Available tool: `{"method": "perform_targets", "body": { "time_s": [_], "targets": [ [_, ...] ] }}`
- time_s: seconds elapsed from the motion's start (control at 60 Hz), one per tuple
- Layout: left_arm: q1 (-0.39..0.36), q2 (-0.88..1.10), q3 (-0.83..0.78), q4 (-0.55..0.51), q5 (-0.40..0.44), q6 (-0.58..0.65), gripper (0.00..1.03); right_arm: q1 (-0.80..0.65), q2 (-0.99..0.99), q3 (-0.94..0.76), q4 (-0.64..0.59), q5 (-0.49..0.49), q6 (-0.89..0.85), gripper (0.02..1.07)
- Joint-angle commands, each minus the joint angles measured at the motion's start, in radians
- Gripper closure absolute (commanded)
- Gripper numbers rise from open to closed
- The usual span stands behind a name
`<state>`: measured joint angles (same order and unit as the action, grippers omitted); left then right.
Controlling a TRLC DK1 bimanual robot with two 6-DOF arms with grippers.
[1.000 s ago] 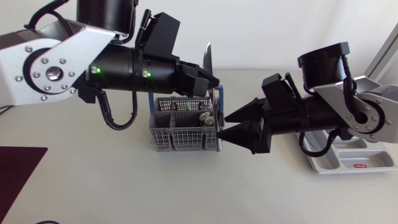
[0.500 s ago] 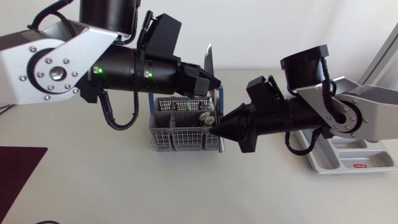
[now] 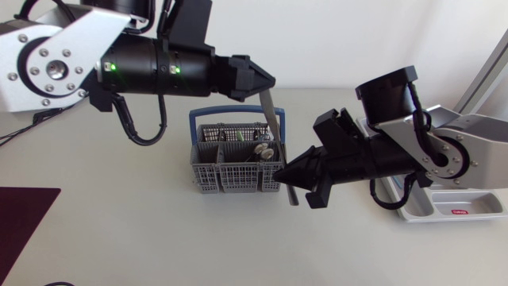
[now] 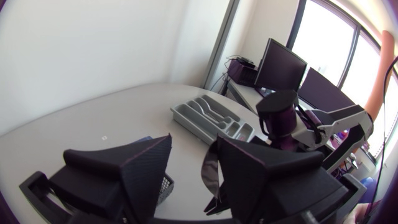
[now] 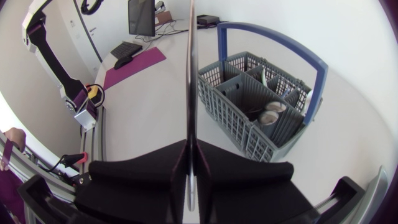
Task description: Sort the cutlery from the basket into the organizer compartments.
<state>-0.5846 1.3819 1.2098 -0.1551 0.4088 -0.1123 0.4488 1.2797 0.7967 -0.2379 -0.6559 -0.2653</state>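
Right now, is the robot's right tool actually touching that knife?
Touching. The right wrist view shows the right tool with both fingers pressed against the knife from two sides, no gap.

Table and mat, that was all there was on the side.
The pale grey table (image 3: 143,238) lay flat and matte, and a dark purple mat (image 3: 24,218) sat flat on it, far out on the left, partly cut off at the head view's edge.

right pincer (image 3: 279,176) grips knife (image 3: 272,123) beside basket (image 3: 230,176) | left pincer (image 3: 268,82) near knife's other end | organizer (image 3: 444,211) far right
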Motion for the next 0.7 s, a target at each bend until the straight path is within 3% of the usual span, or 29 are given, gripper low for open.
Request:
{"method": "perform_targets", "body": {
  "time_s": [0.0,0.117,0.3,0.483,0.683],
  "targets": [
    [0.031,-0.035,0.053,0.017,-0.047,0.000,0.31,-0.032,-0.043,-0.040,-0.034,0.012,-0.028,1.01],
    [0.072,-0.058,0.065,0.015,-0.082,0.016,0.29,-0.101,-0.082,-0.062,-0.077,0.013,-0.060,1.01],
    [0.072,-0.101,0.045,0.014,-0.222,0.134,0.29,-0.291,-0.146,-0.070,-0.178,0.010,-0.147,1.01],
    [0.017,-0.087,-0.003,-0.020,-0.331,0.238,0.29,-0.542,-0.152,-0.048,-0.232,0.007,-0.244,1.01],
    [-0.063,-0.018,-0.026,-0.097,-0.442,0.329,0.29,-0.854,-0.019,0.027,-0.242,0.010,-0.376,1.01]
  ]
}}
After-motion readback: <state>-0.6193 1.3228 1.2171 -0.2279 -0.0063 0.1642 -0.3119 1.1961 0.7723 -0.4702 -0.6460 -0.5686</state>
